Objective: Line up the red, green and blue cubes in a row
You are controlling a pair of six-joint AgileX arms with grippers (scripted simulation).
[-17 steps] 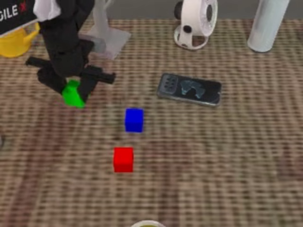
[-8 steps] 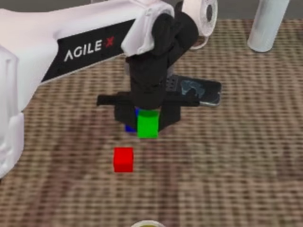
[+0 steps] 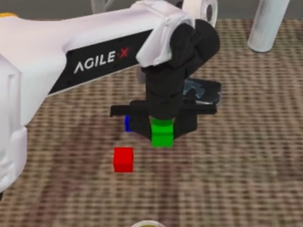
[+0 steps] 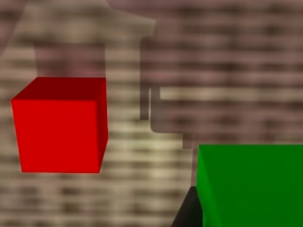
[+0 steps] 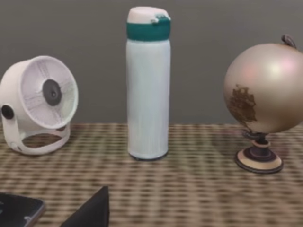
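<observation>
My left gripper (image 3: 162, 134) reaches over the middle of the mat and is shut on the green cube (image 3: 162, 133), which hangs between its black fingers (image 4: 187, 215). The green cube (image 4: 251, 185) fills the corner of the left wrist view. The red cube (image 3: 123, 159) rests on the mat to the left of and nearer than the green one; it is also in the left wrist view (image 4: 59, 125). Only a sliver of the blue cube (image 3: 127, 123) shows behind the gripper's left side. My right arm is out of the top view; one dark fingertip (image 5: 94, 210) shows in its wrist view.
A phone (image 3: 206, 91) lies partly under the left arm, behind the gripper. At the back stand a white fan (image 5: 40, 106), a white bottle (image 3: 267, 23) with a green cap and a globe (image 5: 265, 94). A round rim (image 3: 147, 223) peeks in at the front edge.
The left arm swung from the back left to the middle carrying the green cube, then moved a little right and nearer, now covering most of the blue cube.
</observation>
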